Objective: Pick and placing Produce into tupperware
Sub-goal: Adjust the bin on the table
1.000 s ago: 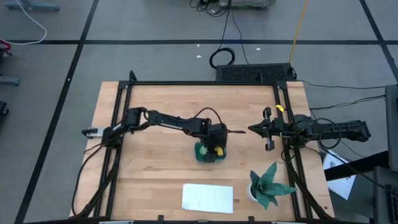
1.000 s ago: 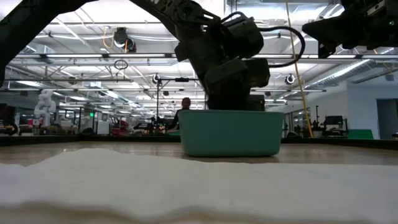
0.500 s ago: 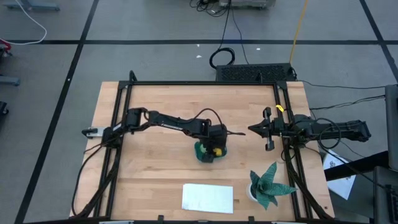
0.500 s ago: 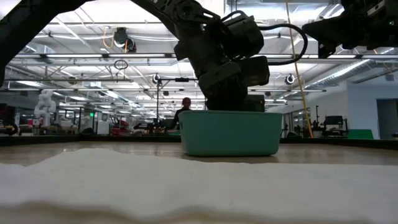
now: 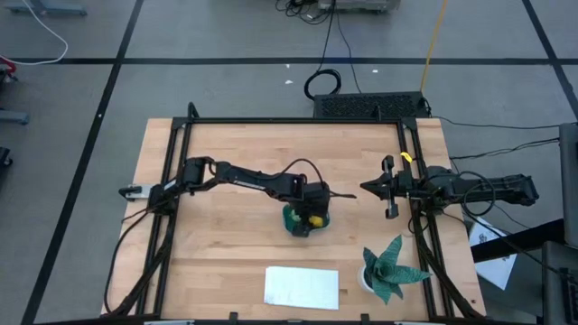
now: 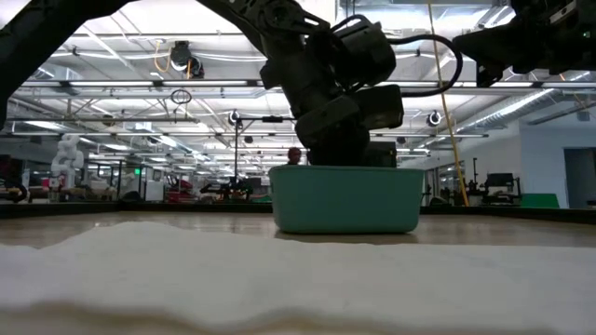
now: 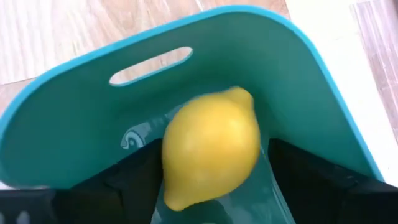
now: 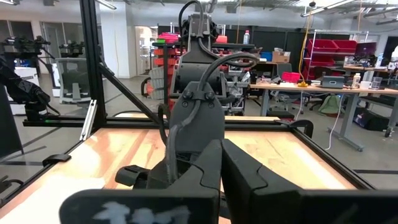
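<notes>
Left wrist view shows the left gripper [image 7: 214, 186] inside the teal tub [image 7: 74, 137], fingers [image 7: 134, 180] spread clear of the lemon [image 7: 211, 152], which lies between them on the tub floor. Step in hand, by judgement: release of the lemon. Next move calls for a straight lift out without nudging the tub wall. Right gripper [image 5: 366, 189] waits closed, well apart at the table's right.

A light wooden worktop [image 5: 226, 244] framed by black rails is seen. A teal tupperware [image 5: 295, 221] is set near its middle, a flat white sheet [image 5: 302, 287] lies at the near edge, and a spiky green plant [image 5: 390, 267] is placed beside it.
</notes>
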